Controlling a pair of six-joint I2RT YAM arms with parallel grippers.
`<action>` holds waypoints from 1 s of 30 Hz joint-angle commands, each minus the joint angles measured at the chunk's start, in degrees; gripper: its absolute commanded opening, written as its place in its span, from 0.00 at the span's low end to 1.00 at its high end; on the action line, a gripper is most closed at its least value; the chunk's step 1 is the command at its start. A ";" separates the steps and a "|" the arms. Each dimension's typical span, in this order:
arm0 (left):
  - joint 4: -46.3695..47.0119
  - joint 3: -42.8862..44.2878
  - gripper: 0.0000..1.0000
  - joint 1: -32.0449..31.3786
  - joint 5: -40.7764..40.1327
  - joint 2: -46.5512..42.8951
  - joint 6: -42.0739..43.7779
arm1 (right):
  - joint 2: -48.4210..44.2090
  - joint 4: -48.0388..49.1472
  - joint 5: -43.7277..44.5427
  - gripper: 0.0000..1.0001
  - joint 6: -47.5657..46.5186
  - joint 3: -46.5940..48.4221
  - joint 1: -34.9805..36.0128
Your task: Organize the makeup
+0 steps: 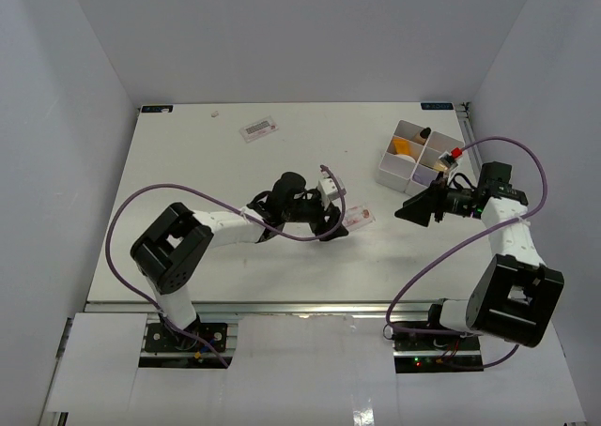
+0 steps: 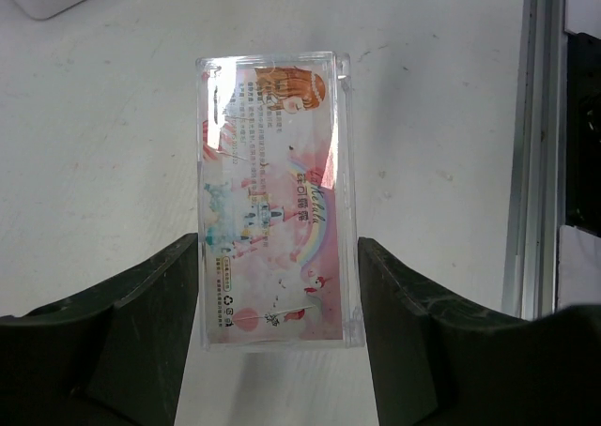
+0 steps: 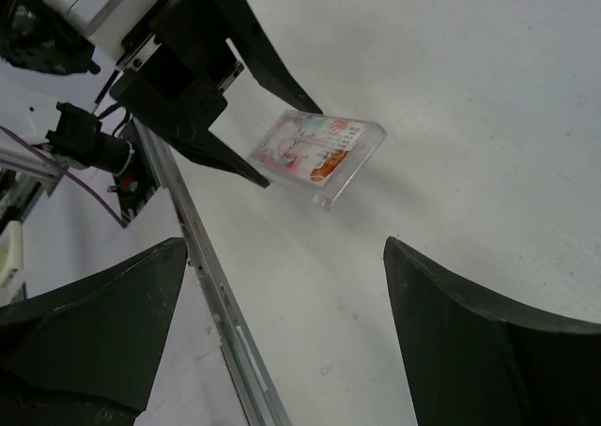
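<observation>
A flat clear packet (image 2: 275,201) with a pink cartoon print sits between the fingers of my left gripper (image 2: 279,248), which touch its two long edges. Its near end casts a shadow on the table below. From above, that packet (image 1: 358,219) pokes out to the right of the left gripper (image 1: 340,221), near the table's middle. In the right wrist view the same packet (image 3: 315,149) hangs tilted in the black fingers (image 3: 235,154). My right gripper (image 1: 406,210) hovers open to the right of it, pointing left, with nothing between its fingers (image 3: 470,323).
The white compartment tray (image 1: 388,174) stands at the back right, holding an orange-yellow item (image 1: 402,146). Another flat packet (image 1: 258,128) lies near the back edge. A metal rail (image 3: 202,257) runs along the table's near edge.
</observation>
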 commanded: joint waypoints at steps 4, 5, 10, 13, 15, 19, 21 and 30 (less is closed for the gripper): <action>10.15 -1.71 0.17 -8.04 -10.01 -3.47 -3.44 | 7.08 0.82 0.58 0.92 11.69 3.85 0.09; 10.20 -1.29 0.17 -8.61 -10.41 -3.31 -3.28 | 7.54 0.63 0.55 0.91 11.88 4.01 0.31; 10.86 0.20 0.17 -9.71 -11.23 -3.20 -3.47 | 9.92 0.94 1.88 0.87 12.80 3.96 1.76; 10.48 1.77 0.17 -10.11 -11.36 -2.81 -3.30 | 10.75 0.90 2.02 0.80 13.24 4.00 2.42; 10.38 2.31 0.17 -10.29 -11.45 -2.63 -3.12 | 10.85 0.89 2.19 0.78 13.42 4.00 2.95; 9.51 3.99 0.17 -10.38 -11.27 -1.66 -2.68 | 11.29 0.72 1.84 0.71 13.43 3.91 3.92; 8.90 4.95 0.17 -10.56 -11.19 -1.04 -2.51 | 11.38 0.72 1.84 0.68 13.51 3.92 4.37; 8.02 7.63 0.19 -11.49 -11.33 1.10 -2.51 | 13.40 -1.17 0.30 0.43 12.29 5.56 5.21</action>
